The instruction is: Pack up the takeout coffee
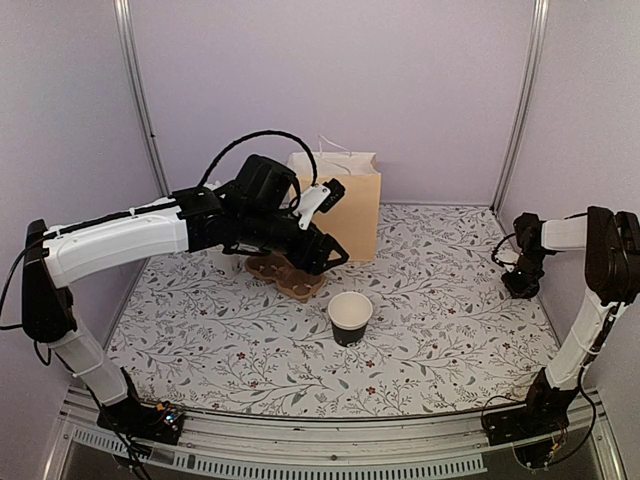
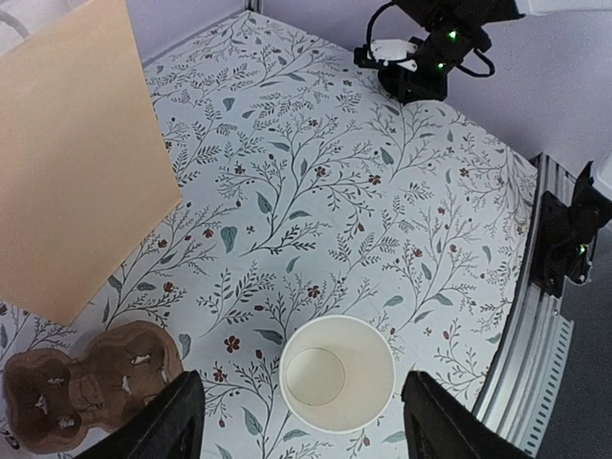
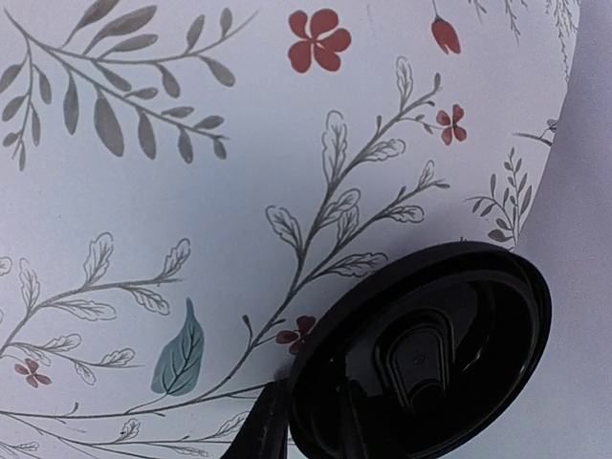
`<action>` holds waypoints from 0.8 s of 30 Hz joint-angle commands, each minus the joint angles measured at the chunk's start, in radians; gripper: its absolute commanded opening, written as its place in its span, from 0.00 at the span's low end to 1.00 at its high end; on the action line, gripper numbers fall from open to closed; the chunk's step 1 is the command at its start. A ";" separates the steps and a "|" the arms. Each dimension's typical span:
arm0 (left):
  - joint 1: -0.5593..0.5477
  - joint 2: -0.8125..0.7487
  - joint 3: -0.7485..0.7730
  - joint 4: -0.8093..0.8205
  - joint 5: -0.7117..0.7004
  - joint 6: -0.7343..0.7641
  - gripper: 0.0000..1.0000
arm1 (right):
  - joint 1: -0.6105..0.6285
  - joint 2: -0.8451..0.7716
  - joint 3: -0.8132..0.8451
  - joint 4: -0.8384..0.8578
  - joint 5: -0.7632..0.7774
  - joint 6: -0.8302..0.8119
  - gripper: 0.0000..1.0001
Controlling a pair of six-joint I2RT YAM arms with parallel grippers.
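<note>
The black paper cup (image 1: pixel 350 318) stands upright and open on the flowered table, its white inside empty. In the left wrist view the cup (image 2: pixel 337 373) lies right below, between my left fingers (image 2: pixel 167 421). My left gripper (image 1: pixel 322 252) is open and hangs above and a little behind the cup. My right gripper (image 1: pixel 520 282) is low at the far right of the table. In the right wrist view it (image 3: pixel 316 406) is closing on the rim of the black round lid (image 3: pixel 430 349), which rests tilted on the table.
A brown pulp cup carrier (image 1: pixel 287 274) lies under my left arm; it also shows in the left wrist view (image 2: pixel 86 387). A tan paper bag (image 1: pixel 350 205) stands upright behind it, near the back wall. The table's metal rail (image 2: pixel 526 354) runs along the front edge, well away from the cup.
</note>
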 commanded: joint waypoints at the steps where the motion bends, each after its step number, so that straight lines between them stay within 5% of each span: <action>1: -0.007 0.004 -0.007 0.020 0.019 0.000 0.73 | 0.000 0.013 0.020 0.017 0.007 0.016 0.17; 10: -0.010 -0.006 -0.009 0.019 -0.007 0.009 0.73 | 0.040 -0.081 0.027 -0.088 -0.061 0.051 0.10; 19: -0.020 -0.112 -0.143 0.201 -0.018 0.044 0.74 | 0.074 -0.342 0.110 -0.245 -0.702 0.039 0.04; 24: -0.022 -0.230 -0.317 0.513 0.000 0.054 0.77 | 0.118 -0.432 0.126 -0.320 -1.116 -0.015 0.08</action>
